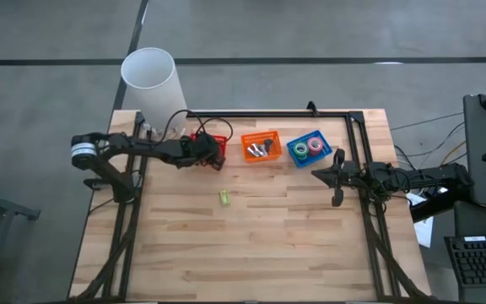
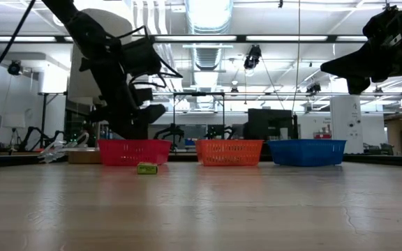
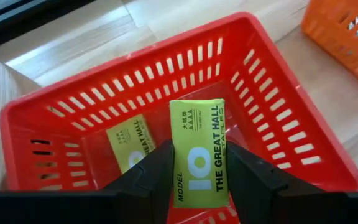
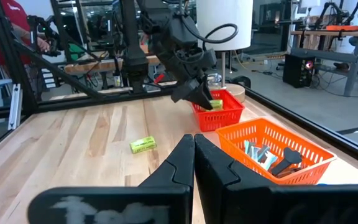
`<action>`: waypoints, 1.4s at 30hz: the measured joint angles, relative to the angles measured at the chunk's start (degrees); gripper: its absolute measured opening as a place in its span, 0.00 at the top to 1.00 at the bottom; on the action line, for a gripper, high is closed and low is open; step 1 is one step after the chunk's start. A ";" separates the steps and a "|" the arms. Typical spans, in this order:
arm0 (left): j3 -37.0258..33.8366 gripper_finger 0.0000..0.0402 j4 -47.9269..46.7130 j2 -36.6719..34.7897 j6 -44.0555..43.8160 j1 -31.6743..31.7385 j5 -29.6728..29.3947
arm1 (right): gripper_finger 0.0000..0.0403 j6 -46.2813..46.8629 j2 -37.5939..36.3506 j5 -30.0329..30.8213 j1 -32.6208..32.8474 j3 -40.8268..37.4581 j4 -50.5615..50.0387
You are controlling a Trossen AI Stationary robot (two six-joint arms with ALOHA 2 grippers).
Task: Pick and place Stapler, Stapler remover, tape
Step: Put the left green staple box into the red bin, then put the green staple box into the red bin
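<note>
On the pale wooden table (image 1: 251,245), the left gripper (image 1: 213,155) hovers over a red slatted basket (image 1: 218,138) beside an orange basket (image 1: 261,145) and a blue basket (image 1: 309,149) of tape rolls, with a small yellow-green box (image 1: 224,198) lying apart.

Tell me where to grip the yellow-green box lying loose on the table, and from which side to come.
Come straight down on the loose yellow-green box; it lies flat on bare wood, apart from the baskets. Probably close the fingers across its two long sides, the narrower span. The left gripper, now holding a like box over the red basket, is nearer.
</note>
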 joint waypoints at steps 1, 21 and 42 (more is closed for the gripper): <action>0.00 0.65 0.27 0.14 0.02 0.00 -0.02 | 0.98 0.00 0.00 0.00 0.00 0.00 0.01; 4.01 0.48 0.36 -1.65 2.40 -0.86 -0.37 | 0.98 0.00 0.00 0.00 0.00 0.00 0.00; 7.06 0.48 -0.65 -5.68 14.75 -24.12 5.49 | 0.98 0.00 0.00 0.00 0.01 0.00 0.00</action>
